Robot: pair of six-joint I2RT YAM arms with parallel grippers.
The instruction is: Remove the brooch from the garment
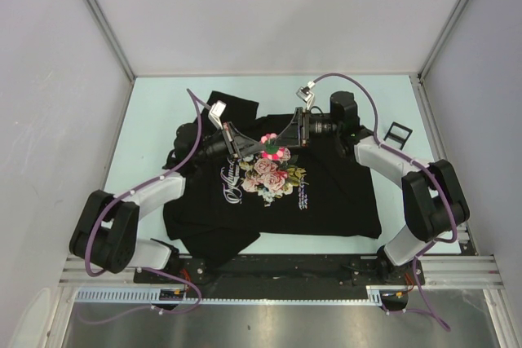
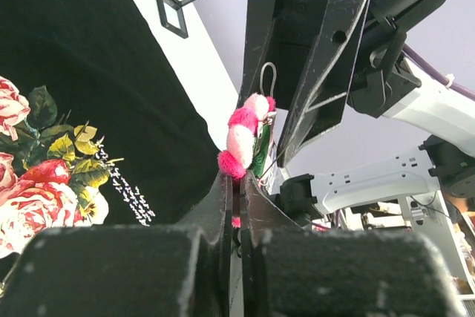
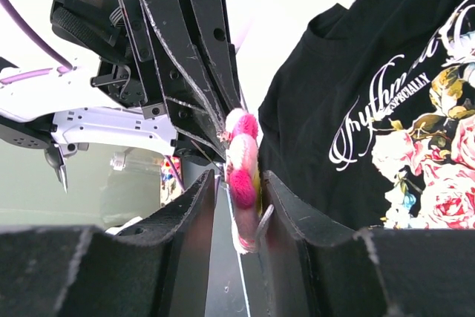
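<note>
Probably a robotics lab: plain panel walls [image 1: 245, 6] box a pale bench [image 1: 155, 103]; arms [image 1: 122, 218] bolted to aluminium rail [image 1: 481, 269] at 6 o'clock.

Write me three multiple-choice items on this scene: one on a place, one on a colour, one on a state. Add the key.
1. Where is the brooch?
A. Between the tips of the left gripper and right gripper, over the chest of the garment
B. On the bare table
C. On a sleeve

2. What colour is the garment?
A. White
B. Black
C. Blue

3. How do the left gripper's jaws stand?
A. Wide open
B. Out of view
C. Shut on the brooch

Key:
1 A: the top view shows both grippers at the pink flower, just above the rose print.
2 B: the shirt is black in every view.
3 C: the left wrist view shows the jaws pressed together with the brooch at their tip.
</note>
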